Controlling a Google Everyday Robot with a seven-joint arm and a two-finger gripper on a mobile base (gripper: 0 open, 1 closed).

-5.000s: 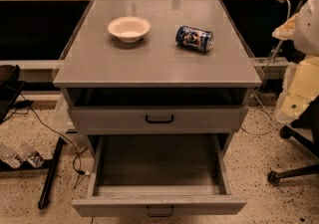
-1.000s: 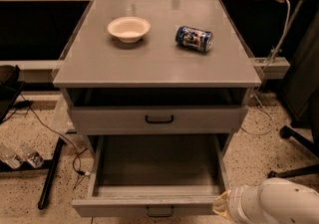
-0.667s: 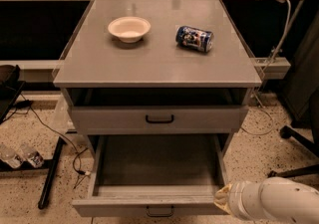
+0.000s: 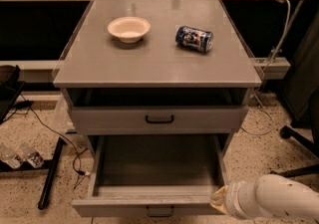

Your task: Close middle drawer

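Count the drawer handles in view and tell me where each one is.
2. One on the upper drawer; one on the open middle drawer, whose right front corner the gripper is at. Others below may be hidden.

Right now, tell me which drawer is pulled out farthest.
The middle drawer, its grey box interior fully exposed; the upper drawer sits barely out. The pincer is at the middle drawer's front right corner.

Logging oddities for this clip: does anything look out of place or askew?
The can lies on its side on the cabinet top. The middle drawer stands pulled out, the gripper at its front right corner.
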